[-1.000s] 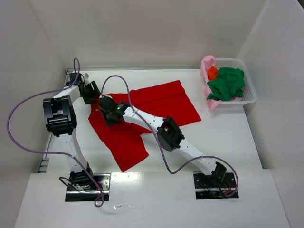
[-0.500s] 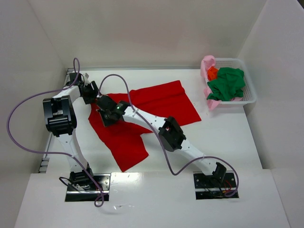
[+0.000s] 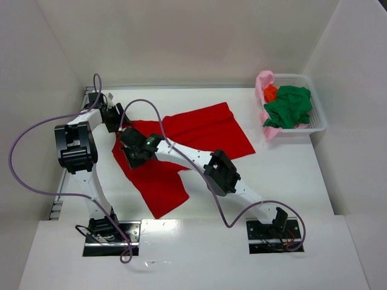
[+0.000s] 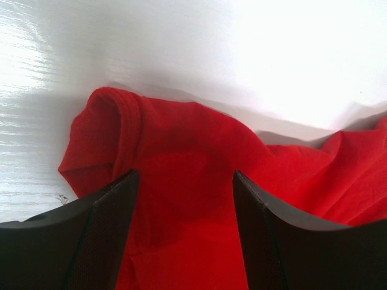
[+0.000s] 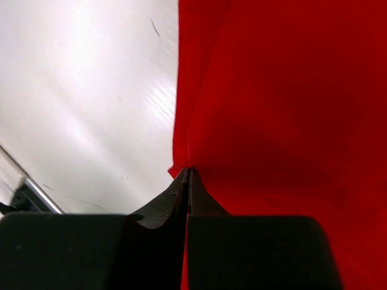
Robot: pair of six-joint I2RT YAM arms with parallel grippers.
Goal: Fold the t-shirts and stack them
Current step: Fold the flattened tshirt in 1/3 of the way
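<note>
A bright red t-shirt (image 3: 202,130) lies spread on the white table, its left part bunched up under both grippers. My right gripper (image 3: 128,145) is shut on the red t-shirt's edge (image 5: 284,109); in the right wrist view the gripper (image 5: 188,172) pinches a fold of cloth just above the table. My left gripper (image 3: 118,124) is open over the shirt's far left corner. In the left wrist view the gripper (image 4: 184,181) straddles a rumpled hem of the red t-shirt (image 4: 193,151) with nothing gripped. Dark green (image 3: 289,107), orange (image 3: 270,92) and pale pink (image 3: 263,81) t-shirts lie crumpled in the basket.
The white lattice basket (image 3: 318,122) stands at the far right against the side wall. White walls close in the table on the left, back and right. Purple cables loop from both arms, one over the left side, the other across the middle and right of the table.
My right gripper has moved left and nearer, dragging the red t-shirt's pinched edge with it. The left gripper has stayed where it was, open.
</note>
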